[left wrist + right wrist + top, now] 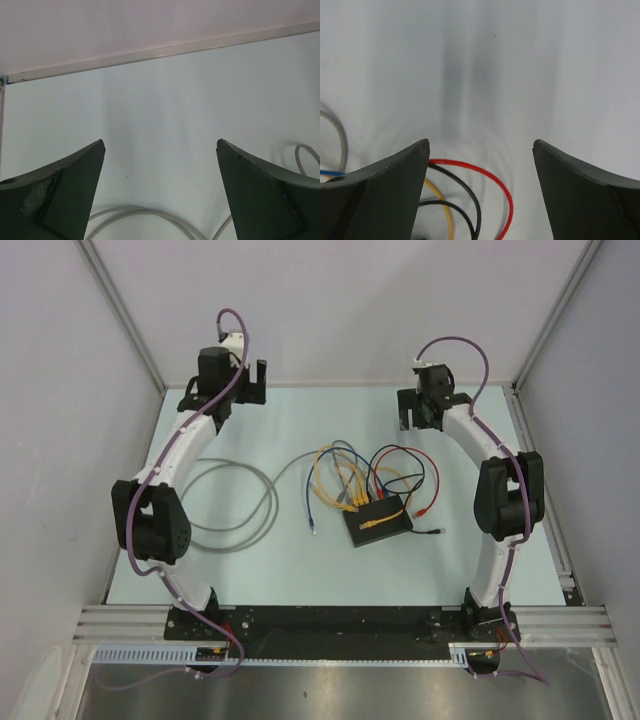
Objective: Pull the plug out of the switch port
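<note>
Switch [378,520] located flat on the table [300,420], near its middle and a little toward the right arm, set at an angle to the table edges. Yellow cables [345,490] seen running to its far-left edge; exact sockets too small to tell. Red cable [395,455] and black cable [428,475] looped just beyond the switch, with a blue cable [312,502] trailing to its left. Grey cable [235,510] coiled separately, left of the others. Left gripper [248,385] parked at the far left of the table, well apart from the switch. Its fingers [65,195] spread wide in the left wrist view, nothing between them, only bare table and a stretch of grey cable [145,215] below. No contact with anything noted. Right gripper [415,418] held at the far right, beyond the cable loops and likewise apart from the switch. Its fingers [580,185] also spread wide, gripping nothing; red cable [490,172] and black cable [465,190] visible on the table beneath the gap, untouched.
</note>
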